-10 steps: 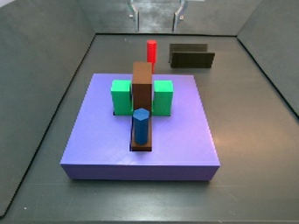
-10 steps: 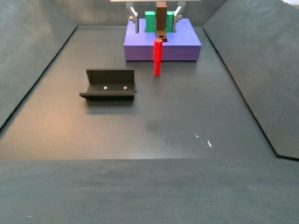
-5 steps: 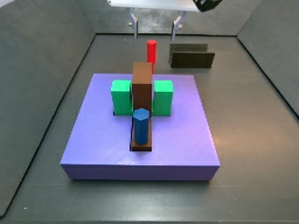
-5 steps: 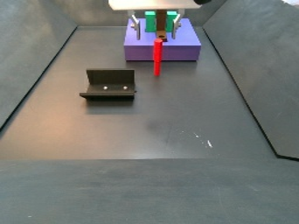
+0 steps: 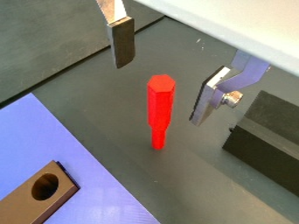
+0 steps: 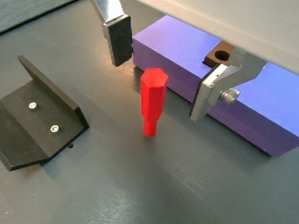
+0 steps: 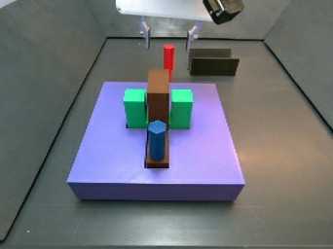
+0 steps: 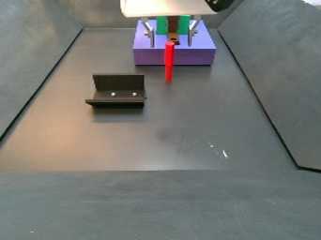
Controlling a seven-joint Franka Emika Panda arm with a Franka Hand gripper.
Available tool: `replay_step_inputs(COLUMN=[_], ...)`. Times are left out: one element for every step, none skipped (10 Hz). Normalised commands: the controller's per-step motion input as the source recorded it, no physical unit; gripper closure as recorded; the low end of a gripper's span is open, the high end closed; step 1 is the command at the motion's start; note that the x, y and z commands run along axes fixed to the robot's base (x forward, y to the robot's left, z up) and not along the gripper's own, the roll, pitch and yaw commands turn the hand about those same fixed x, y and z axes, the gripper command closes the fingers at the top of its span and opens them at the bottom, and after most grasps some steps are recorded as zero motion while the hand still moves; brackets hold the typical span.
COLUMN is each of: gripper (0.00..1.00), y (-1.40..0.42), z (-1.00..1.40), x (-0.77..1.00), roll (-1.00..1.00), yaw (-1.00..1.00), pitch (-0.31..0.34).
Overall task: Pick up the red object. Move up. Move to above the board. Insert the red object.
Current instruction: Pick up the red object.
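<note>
step: pick up the red object, grasp not yet made
gripper: parallel-jaw gripper [image 5: 163,70] hangs over the thin bright-red cylindrical peg [image 5: 159,112], near the far end of the slab
fingers: flat silver fingers [image 5: 119,42] spread apart, nothing between the pads, one on each side of the red peg's top, clear gaps both sides
red peg place: stands on the dark bench [image 8: 175,141] just off the purple slab [image 6: 193,74], near the dark L-shaped fixture [image 6: 41,114] but apart from it
red peg axis: long axis vertical, upright, hexagonal-looking top facing the gripper (no tilt that I can see)
how to do it: judgement – lower straight down, keep peg centred between the pads, close low enough to grip the shaft firmly; an off-centre close could tip it
target: long narrow dark-brown board [image 7: 158,102] on the slab, two green blocks [image 7: 135,107] flanking it, blue cylinder [image 7: 156,140] standing on it (hole visible at the board end in both wrist views)
</note>
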Motion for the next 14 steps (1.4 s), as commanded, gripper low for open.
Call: replay_step_inputs(gripper=[0.0,0.0,0.0,0.0,0.0,0.0,0.0,0.0,1.0,1.0,1.0,1.0,1.0,1.0], y=[0.0,0.0,0.0,0.0,0.0,0.0,0.0,0.0,0.0,0.0,0.0,0.0,0.0,0.0], z=[-0.19,-0.26,-0.28,-0.26,-0.26,-0.23,-0.21,0.0,0.0,0.0,0.0,0.0,0.0,0.0], x=[-0.02,-0.04,-0.1,-0.05,-0.02,-0.03,-0.04,0.0,0.0,0.0,0.0,0.0,0.0,0.0], roll=[0.09,0.11,0.13,0.15,0.15,0.15,0.12,0.0,0.0,0.0,0.0,0.0,0.0,0.0], yaw=[0.0,0.0,0.0,0.0,0.0,0.0,0.0,0.0,0.0,0.0,0.0,0.0,0.0,0.0], pitch=[-0.006,-0.011,-0.027,-0.01,0.0,0.0,0.0,0.0,0.0,0.0,0.0,0.0,0.0,0.0])
